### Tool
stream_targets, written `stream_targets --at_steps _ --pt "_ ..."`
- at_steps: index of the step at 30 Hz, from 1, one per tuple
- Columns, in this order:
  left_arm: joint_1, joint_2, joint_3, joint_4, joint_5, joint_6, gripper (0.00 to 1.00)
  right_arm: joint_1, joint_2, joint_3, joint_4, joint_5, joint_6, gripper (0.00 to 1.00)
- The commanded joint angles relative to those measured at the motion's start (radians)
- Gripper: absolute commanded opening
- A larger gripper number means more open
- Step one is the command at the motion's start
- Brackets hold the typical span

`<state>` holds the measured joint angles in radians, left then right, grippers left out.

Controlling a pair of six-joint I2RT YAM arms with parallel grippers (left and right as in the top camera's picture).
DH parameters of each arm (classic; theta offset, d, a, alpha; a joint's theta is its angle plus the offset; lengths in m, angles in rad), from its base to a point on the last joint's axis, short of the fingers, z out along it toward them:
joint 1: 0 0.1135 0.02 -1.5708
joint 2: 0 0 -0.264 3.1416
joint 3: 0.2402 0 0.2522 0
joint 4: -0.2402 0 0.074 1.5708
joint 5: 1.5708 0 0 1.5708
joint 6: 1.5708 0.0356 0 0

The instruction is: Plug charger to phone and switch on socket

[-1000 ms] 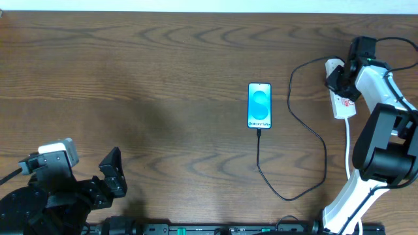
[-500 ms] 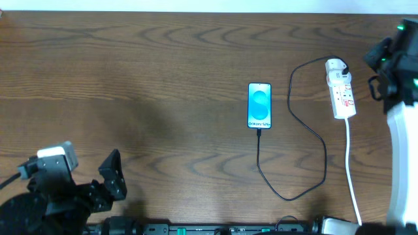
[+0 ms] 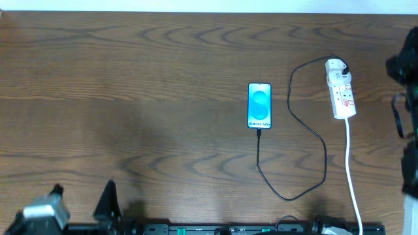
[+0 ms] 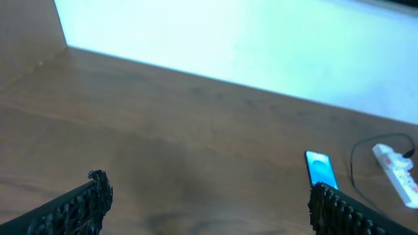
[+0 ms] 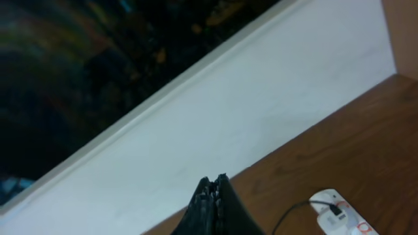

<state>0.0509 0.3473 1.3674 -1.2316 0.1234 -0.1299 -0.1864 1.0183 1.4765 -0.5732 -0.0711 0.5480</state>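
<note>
Overhead and wrist views after withdrawal. The right arm, which a second ago stood over the upper end of the socket, has swung out to the right edge of the frame and shows only as a blur. The right end effector has both fingers pressed together and holds nothing, with the socket at the lower right of its view. The left arm has sunk into the lower left corner, and the left end effector is spread wide and empty. The phone lies unmoved at centre, screen lit. The charger enters its lower edge and loops right and up to the plug at the socket's top. Both steps thus appear done, though the switch position is too small to read. The white cord trails to the lower edge; nothing covers phone or socket on the bench.
</note>
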Motion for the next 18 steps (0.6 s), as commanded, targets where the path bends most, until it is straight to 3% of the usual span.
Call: stream_targets --at_steps 1,8,18 --pt "0.005 -0.050 -0.003 -0.003 -0.012 0.006 0.98 0.005 -0.044 0.005 -0.011 -0.040 -0.048 0.01" --pt "0.005 -0.113 -0.003 -0.053 -0.012 0.006 0.98 0.005 -0.126 0.005 -0.015 -0.044 -0.048 0.01" --pt "0.005 -0.141 -0.004 -0.304 -0.008 0.002 0.98 0.005 -0.144 0.005 -0.013 -0.168 -0.048 0.01"
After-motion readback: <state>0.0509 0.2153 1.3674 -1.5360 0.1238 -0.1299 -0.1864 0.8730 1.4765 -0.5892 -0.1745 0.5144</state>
